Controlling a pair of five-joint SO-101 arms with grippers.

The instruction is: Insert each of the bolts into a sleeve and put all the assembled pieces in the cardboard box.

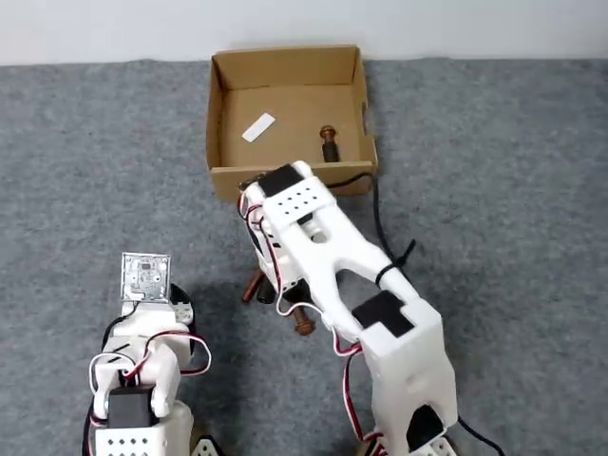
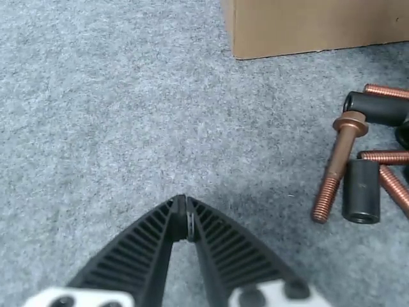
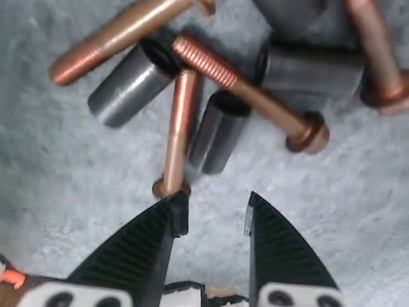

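My fixed camera looks down from high over the grey table, cardboard box at the far side. My left wrist camera faces the box from low, farther off; my right hangs close above the bolts, which all three views share.

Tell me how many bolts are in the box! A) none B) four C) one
C: a single bolt lies inside the box, pushed into a dark sleeve.
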